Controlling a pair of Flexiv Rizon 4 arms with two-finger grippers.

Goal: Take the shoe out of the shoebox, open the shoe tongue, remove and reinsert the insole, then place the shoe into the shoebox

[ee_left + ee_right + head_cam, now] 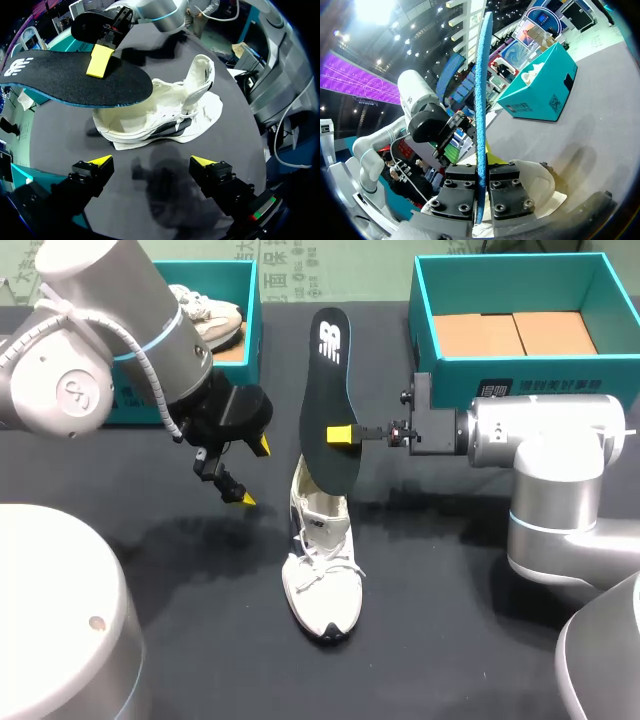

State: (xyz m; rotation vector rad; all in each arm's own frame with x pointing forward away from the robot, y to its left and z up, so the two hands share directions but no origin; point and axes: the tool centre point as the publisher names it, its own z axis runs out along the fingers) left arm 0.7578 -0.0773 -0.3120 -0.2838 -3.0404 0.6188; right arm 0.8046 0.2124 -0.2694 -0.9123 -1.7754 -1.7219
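Though done with unboxing the shoe and pulling the insole, not yet through reinserting it or returning the shoe to the shoebox. Clamps the insole on edge in the right pincer, fingers nearly together, just above the shoe on the desk. Holds the left pincer wide apart, empty, shoe just ahead.
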